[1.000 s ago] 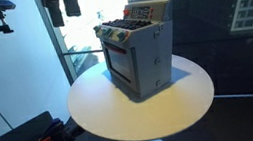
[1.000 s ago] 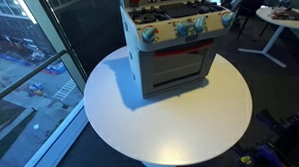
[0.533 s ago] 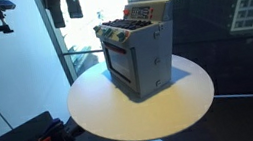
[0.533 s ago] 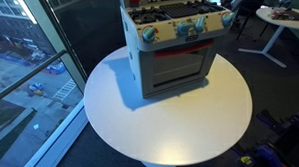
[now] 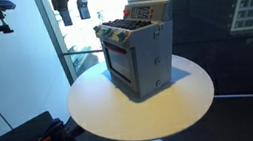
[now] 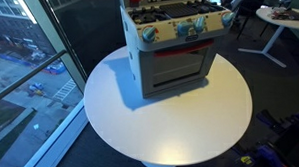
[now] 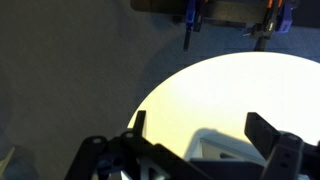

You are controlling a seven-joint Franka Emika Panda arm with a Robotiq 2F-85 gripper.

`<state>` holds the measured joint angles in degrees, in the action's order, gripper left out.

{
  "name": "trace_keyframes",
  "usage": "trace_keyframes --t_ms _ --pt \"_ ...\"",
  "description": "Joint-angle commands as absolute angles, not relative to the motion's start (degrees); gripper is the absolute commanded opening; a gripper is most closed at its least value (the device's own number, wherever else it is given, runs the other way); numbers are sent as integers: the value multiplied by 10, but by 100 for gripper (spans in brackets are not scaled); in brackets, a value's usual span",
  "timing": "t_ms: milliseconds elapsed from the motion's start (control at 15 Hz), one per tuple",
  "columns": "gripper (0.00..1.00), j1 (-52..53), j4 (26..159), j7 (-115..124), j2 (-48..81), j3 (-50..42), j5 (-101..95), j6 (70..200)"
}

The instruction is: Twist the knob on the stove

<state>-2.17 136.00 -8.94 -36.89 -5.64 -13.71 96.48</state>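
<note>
Hovers with gripper (image 5: 72, 12) spread wide, holding nothing, 2 fingers (image 7: 262, 131) well above and beside the stove (image 5: 136, 51).

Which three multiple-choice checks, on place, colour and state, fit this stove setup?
1. Where does the stove stand? A on the round table; B on the floor; C on a shelf.
2. What colour is the table top? A black; B white; C red.
3. How is the gripper? A shut on a knob; B open, clear of the stove; C out of view.
Answers: A, both exterior views show it on the table; B, the top is white; B, the wrist view shows the fingers spread, and an exterior view shows it apart from the stove.
</note>
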Motion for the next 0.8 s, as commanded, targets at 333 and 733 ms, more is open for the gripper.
trace_keyframes --t_ms 333,733 --pt "100 -15 1381 -26 -354 -37 -67 1086" --pt "100 -18 1418 11 -353 -26 -42 1199"
